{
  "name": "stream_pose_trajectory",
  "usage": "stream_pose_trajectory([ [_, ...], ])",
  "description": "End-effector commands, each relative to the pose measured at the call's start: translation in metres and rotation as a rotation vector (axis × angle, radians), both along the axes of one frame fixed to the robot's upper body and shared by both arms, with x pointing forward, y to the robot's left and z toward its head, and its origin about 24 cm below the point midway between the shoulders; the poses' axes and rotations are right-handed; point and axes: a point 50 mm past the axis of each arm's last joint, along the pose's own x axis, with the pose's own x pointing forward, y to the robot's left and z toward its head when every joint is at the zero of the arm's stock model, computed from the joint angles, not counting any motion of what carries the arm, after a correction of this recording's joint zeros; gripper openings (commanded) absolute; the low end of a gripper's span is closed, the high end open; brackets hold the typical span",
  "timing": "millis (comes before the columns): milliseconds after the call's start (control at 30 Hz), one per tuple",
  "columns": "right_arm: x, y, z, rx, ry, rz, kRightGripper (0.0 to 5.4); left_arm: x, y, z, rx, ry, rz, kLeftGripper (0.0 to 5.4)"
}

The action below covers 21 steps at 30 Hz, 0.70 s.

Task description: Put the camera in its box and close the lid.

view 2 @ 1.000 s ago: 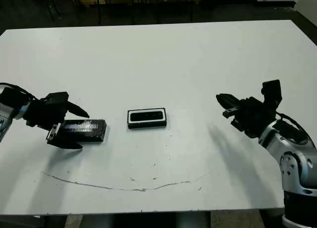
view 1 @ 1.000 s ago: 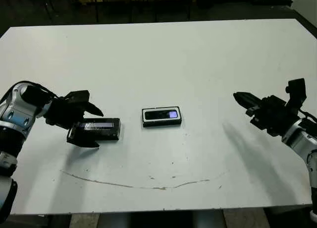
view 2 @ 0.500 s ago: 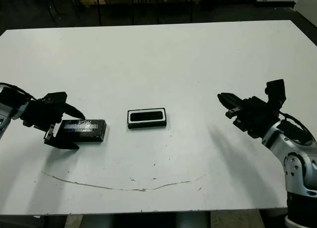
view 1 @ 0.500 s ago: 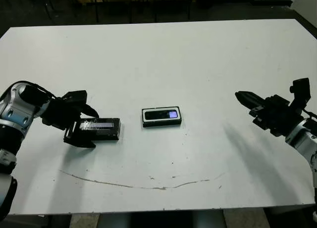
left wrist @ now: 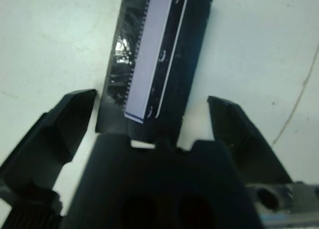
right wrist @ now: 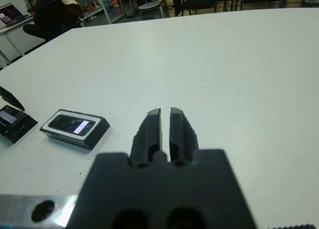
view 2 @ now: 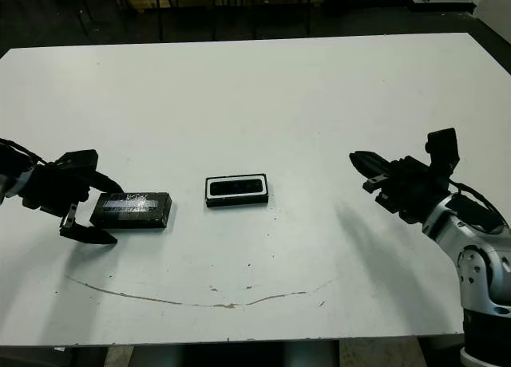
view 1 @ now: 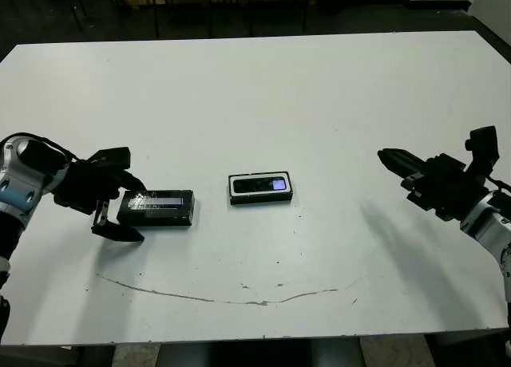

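The left end effector (view 1: 120,206) sits low over the white desk (view 1: 263,96) with its two black fingers (left wrist: 60,127) spread wide apart, gripping nothing; the lid (view 1: 156,207), a flat black slab with a pale silvery strip along its top, lies flat on the desk just ahead of that end effector, its near end between the spread fingertips and apart from both; one finger points past the lid's far edge, the other past its near edge. Beyond the lid, further along from the left end effector toward the desk's middle, stands the box (view 1: 260,187), black-rimmed and white-lined, with the camera (view 1: 265,184) lying inside it, its small bluish-purple screen facing up; box and lid are apart, with bare desk between them. The right end effector (view 2: 358,159) hovers well apart on the other side of the box, its fingers (right wrist: 149,132) pressed together, empty, pointing past the box toward the back left.
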Motion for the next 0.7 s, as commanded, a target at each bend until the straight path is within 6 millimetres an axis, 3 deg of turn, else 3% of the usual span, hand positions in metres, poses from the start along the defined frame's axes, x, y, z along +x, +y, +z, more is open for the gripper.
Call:
stream_pose_trajectory([
  [33,-0.002,-0.002,-0.005,-0.013,0.022,-0.002,0.00,-0.009,0.006,-0.018,-0.003,0.087,0.078,4.57],
  [400,-0.002,-0.001,-0.008,-0.008,0.030,-0.004,0.00,-0.018,-0.008,-0.022,-0.217,-0.005,0.178,2.66],
  [700,-0.006,0.005,-0.013,-0.020,0.022,-0.015,0.00,-0.035,-0.011,-0.002,-0.360,-0.125,0.252,2.62],
])
